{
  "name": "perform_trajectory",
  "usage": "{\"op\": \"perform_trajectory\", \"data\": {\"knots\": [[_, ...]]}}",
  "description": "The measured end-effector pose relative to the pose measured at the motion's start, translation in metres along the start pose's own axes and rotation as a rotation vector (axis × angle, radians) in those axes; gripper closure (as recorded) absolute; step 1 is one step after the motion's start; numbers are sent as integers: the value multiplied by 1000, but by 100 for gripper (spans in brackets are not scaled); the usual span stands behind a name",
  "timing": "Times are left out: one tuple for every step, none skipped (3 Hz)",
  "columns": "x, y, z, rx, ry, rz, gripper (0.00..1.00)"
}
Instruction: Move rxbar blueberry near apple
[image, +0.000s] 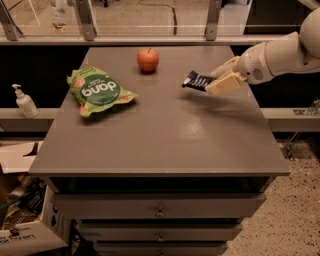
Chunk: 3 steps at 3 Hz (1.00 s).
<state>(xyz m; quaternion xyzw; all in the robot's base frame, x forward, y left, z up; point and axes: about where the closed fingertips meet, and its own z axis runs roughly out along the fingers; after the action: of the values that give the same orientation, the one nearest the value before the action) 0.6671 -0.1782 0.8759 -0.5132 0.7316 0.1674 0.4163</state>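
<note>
The rxbar blueberry (196, 80), a small dark navy bar with white lettering, hangs above the right part of the grey table (160, 140), held at its right end. My gripper (216, 81), on a white arm reaching in from the right edge, is shut on the bar and lifts it off the surface. The red-orange apple (148, 59) stands at the back middle of the table, to the left of the bar and a little farther back.
A green chip bag (97, 90) lies at the left of the table. A white pump bottle (23, 101) stands on a low ledge to the left. Drawers are under the tabletop. A rail with posts runs behind the table.
</note>
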Motion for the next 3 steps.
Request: {"op": "perform_trajectory", "data": {"knots": [[-3, -4, 7, 8, -9, 1, 100], [-14, -13, 26, 22, -27, -9, 100], [-30, -27, 50, 46, -27, -33, 100]]}}
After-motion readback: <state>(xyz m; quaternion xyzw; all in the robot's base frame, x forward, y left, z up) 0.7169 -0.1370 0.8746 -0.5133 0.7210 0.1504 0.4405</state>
